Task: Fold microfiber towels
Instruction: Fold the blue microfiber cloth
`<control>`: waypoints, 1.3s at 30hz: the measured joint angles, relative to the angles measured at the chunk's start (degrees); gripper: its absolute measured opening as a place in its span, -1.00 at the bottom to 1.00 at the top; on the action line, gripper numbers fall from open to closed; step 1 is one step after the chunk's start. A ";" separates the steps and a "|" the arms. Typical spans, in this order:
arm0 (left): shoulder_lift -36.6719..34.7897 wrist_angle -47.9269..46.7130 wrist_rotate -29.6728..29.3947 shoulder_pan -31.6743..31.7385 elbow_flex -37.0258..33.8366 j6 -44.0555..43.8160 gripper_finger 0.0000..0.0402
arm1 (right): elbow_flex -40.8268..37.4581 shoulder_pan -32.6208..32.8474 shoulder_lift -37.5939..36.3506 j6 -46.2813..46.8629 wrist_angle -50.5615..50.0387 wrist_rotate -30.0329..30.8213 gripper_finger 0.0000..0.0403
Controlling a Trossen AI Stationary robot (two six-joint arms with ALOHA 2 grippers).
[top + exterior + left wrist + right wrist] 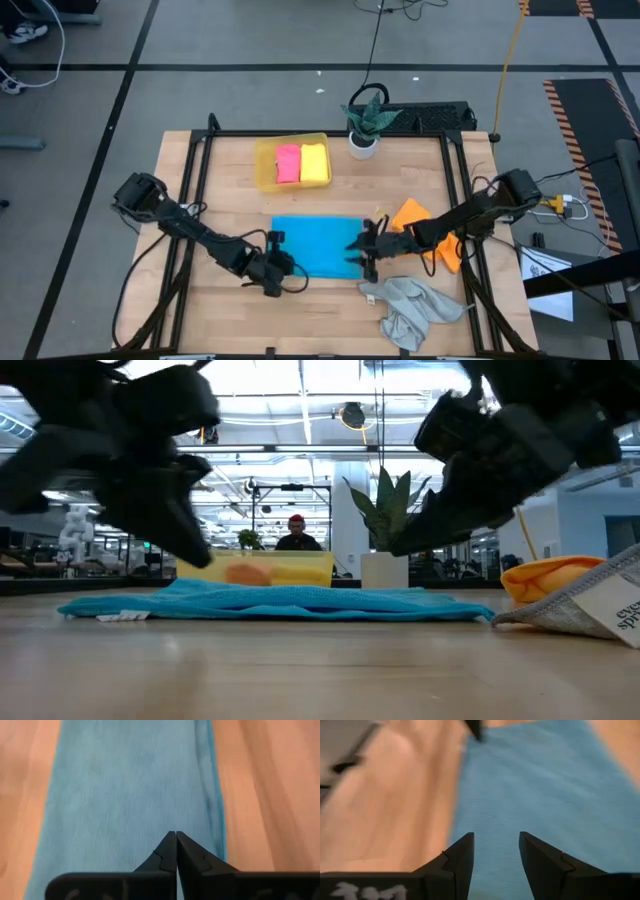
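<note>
A bright blue towel (315, 245) lies spread flat on the wooden table's middle (280, 600). My left gripper (283, 268) is shut and hovers over the towel's near left corner. In its wrist view the closed fingertips (176, 836) stand above flat blue cloth (125, 785), with no cloth between them. My right gripper (365, 255) is open above the towel's right edge, and blue cloth (545, 785) shows beneath its spread fingers (496, 842). An orange towel (415, 215) lies under my right arm. A crumpled grey towel (410, 310) lies at the near right.
A translucent yellow tray (262, 165) at the far side holds a folded pink towel (288, 163) and a folded yellow towel (314, 162). A potted plant (362, 140) stands at the far edge. Black frame rails run along the table's left and right sides.
</note>
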 joint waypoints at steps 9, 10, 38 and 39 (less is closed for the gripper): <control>1.63 8.92 1.11 2.98 0.02 6.06 -0.92 | 5.31 5.18 11.40 -11.58 7.10 -2.52 -0.27; 1.63 9.58 0.30 2.98 0.02 5.87 -0.94 | 6.52 5.54 11.99 -13.02 5.54 -1.40 -0.27; 1.63 14.28 -5.46 2.42 0.02 -2.24 -0.89 | 14.75 5.23 12.34 -18.08 -14.93 4.76 -0.69; 1.63 14.64 -5.46 2.33 0.02 -2.22 -0.88 | 14.75 4.91 12.34 -17.85 -14.65 4.78 -0.67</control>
